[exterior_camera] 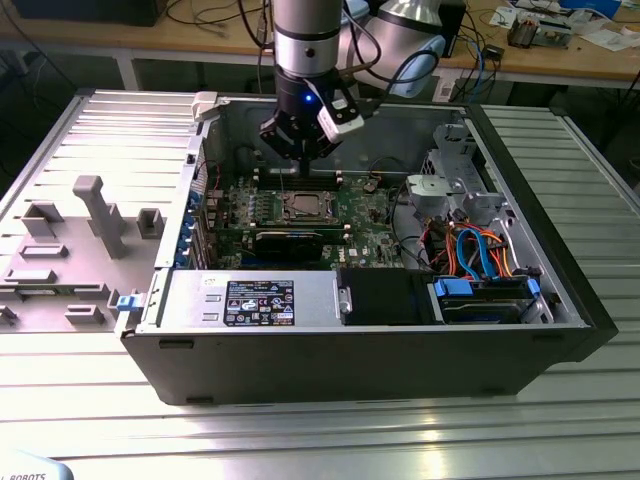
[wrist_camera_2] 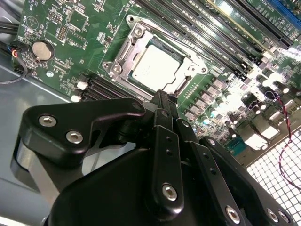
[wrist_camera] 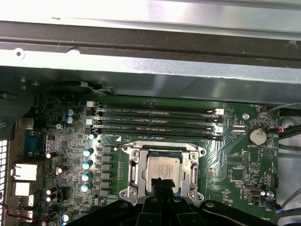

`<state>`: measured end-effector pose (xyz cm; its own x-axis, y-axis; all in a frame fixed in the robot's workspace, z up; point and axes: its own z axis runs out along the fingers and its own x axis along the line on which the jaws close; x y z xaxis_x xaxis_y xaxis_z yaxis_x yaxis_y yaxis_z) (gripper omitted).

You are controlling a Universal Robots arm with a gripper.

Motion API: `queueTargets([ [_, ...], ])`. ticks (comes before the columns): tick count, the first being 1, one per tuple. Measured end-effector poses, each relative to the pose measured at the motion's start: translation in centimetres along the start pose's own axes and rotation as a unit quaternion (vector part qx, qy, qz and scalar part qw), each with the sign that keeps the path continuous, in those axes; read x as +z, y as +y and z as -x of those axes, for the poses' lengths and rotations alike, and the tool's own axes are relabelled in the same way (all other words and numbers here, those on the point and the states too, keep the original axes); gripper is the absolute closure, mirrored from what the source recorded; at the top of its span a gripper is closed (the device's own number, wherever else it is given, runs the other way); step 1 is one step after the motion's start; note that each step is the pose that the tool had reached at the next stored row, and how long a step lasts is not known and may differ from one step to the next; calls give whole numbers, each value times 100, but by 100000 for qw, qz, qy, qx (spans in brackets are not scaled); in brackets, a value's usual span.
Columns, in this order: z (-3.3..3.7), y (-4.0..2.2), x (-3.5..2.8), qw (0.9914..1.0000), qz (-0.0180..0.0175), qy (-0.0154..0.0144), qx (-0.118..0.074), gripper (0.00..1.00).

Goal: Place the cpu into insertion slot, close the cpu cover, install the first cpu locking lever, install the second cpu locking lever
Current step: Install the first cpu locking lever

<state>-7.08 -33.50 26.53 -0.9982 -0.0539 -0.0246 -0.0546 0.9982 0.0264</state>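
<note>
Your arm [exterior_camera: 307,40] is a silver-grey tube with a dark band, and a blue light [exterior_camera: 307,97] glows at its wrist. Your claw [wrist_camera_2: 162,99] is matte black, its links studded with silver screws [wrist_camera_2: 169,190].

The pincer [exterior_camera: 300,156] hangs inside the open case [exterior_camera: 380,355], just above the cpu [wrist_camera: 163,170]; the cpu lies in the insertion slot [wrist_camera: 126,192], cpu cover [wrist_camera: 194,172] on top; memory slots [wrist_camera: 155,120] lie just beyond the pincer's tip.
</note>
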Motion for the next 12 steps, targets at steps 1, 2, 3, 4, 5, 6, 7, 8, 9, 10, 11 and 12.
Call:
queueTargets([
  [1, -12, 1, -1, 100000, -2, 4, -1, 89],
  [2, -30, 1, -2, 100000, -8, 12, -4, 89],
  [3, -45, 2, -1, 100000, -1, 3, -7, 89],
  [4, -62, 4, -1, 100000, -1, 5, -1, 89],
  [5, -67, 4, -2, 100000, -4, 6, 3, 89],
  [6, -69, 4, -2, 100000, -6, 7, 0, 89],
  [7, -70, 4, -2, 100000, -3, 7, -11, 89],
  [8, -71, 4, -2, 100000, -2, 6, -2, 89],
  [9, -71, 4, -2, 100000, -4, 6, -3, 89],
  [10, -72, 4, -2, 100000, -5, 5, -2, 89],
  [11, -72, 4, -2, 100000, -3, 5, -3, 89],
  [12, -72, 4, -2, 100000, -3, 4, -4, 89],
])
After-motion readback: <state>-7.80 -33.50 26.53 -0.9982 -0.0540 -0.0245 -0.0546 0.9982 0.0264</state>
